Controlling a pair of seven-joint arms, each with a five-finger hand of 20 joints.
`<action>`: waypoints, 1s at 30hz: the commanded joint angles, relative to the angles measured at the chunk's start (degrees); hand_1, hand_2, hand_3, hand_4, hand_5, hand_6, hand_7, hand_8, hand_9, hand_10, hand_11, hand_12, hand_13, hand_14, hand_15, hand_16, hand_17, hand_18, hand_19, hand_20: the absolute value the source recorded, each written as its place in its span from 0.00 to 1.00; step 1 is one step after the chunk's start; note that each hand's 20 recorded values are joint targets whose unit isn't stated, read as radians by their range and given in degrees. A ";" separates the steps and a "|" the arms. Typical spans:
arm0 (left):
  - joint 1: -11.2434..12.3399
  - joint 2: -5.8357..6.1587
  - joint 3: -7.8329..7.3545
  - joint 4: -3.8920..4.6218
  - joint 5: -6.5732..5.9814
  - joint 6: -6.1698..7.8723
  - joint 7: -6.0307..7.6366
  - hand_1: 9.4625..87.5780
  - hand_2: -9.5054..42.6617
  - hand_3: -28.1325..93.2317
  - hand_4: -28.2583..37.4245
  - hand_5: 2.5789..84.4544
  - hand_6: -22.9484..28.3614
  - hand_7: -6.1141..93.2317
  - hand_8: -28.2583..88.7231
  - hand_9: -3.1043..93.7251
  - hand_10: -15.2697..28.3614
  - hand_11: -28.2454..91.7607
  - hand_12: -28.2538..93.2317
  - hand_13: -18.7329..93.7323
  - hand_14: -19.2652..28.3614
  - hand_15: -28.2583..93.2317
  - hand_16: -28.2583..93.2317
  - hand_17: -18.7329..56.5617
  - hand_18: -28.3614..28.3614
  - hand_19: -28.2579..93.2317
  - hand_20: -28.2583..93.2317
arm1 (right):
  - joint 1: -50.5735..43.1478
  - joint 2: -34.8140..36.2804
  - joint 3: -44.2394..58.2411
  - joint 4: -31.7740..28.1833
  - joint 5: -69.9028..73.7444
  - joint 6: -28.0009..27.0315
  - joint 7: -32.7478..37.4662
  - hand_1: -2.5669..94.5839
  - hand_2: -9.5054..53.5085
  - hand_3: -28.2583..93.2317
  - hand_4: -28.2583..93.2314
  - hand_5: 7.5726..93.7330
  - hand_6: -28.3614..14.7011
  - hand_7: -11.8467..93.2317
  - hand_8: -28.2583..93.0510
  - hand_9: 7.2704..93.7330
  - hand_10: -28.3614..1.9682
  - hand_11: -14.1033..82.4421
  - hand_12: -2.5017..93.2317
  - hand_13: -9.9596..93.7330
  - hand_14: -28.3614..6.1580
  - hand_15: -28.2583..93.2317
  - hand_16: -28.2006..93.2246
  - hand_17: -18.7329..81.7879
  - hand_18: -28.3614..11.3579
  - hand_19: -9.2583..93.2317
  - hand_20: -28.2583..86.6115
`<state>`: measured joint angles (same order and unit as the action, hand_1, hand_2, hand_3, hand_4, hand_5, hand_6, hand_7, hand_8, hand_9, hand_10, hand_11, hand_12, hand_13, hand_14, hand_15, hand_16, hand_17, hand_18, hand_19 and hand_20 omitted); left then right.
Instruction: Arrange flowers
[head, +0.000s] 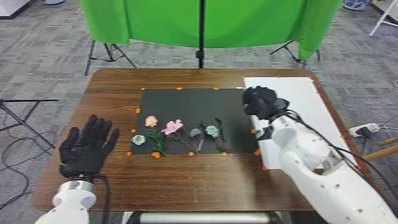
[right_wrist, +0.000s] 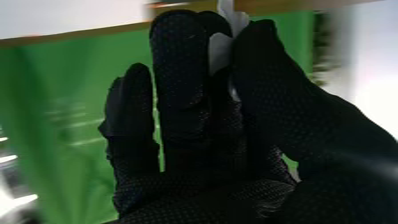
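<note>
Flower arranging: by the right edge of the dark mat (head: 191, 105), our right hand (head: 260, 101) pinches a pale piece (right_wrist: 219, 52).
Flowers (head: 172, 126) lie along the mat's near side; left of it, our left hand (head: 89, 145) has straight fingers. We judge this a placing step, next calling for lowering and gentle release. The right wrist view details our pinch; the head view gives the flowers' layout.

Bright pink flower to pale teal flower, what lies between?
A grey-blue flower lies between the bright pink flower and the pale teal flower, in the head view.
</note>
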<state>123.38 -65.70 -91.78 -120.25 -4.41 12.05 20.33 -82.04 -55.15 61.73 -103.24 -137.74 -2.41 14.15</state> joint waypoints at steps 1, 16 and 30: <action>-0.33 -0.19 0.03 0.99 0.93 -1.32 -1.16 0.25 0.52 0.88 0.00 0.59 0.65 0.22 0.16 0.49 0.72 0.47 0.33 0.47 0.75 0.61 0.16 0.15 0.75 0.56 0.35 | -2.12 -3.64 -4.77 2.01 -3.98 1.61 -1.87 0.63 0.00 0.84 0.00 0.70 0.64 0.61 0.22 0.86 0.56 0.32 0.45 0.81 0.68 0.58 0.54 0.58 0.22 0.94 0.49; 1.90 -0.20 -1.05 0.03 -0.03 -0.18 -0.34 0.25 0.52 0.88 0.00 0.60 0.65 0.22 0.16 0.49 0.73 0.46 0.34 0.47 0.75 0.60 0.16 0.15 0.75 0.56 0.35 | -6.81 -0.62 -2.46 -1.86 -4.69 5.12 -1.51 0.63 0.00 0.84 0.00 0.70 0.63 0.62 0.21 0.86 0.57 0.32 0.45 0.80 0.67 0.61 0.54 0.58 0.22 0.94 0.49; 2.20 0.06 -1.24 0.08 0.42 0.43 -0.29 0.25 0.52 0.88 0.00 0.59 0.65 0.22 0.16 0.49 0.73 0.46 0.34 0.47 0.75 0.60 0.16 0.15 0.75 0.56 0.35 | -9.43 1.04 1.87 -5.21 -0.67 -4.33 0.50 0.50 0.00 0.84 0.00 0.54 0.58 0.28 0.11 0.61 0.43 0.34 0.19 0.67 0.52 0.57 0.37 0.49 0.20 0.84 0.43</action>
<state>124.33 -65.62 -93.08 -120.27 -4.01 11.73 20.05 -90.08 -55.73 61.50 -107.36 -140.19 -7.28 13.04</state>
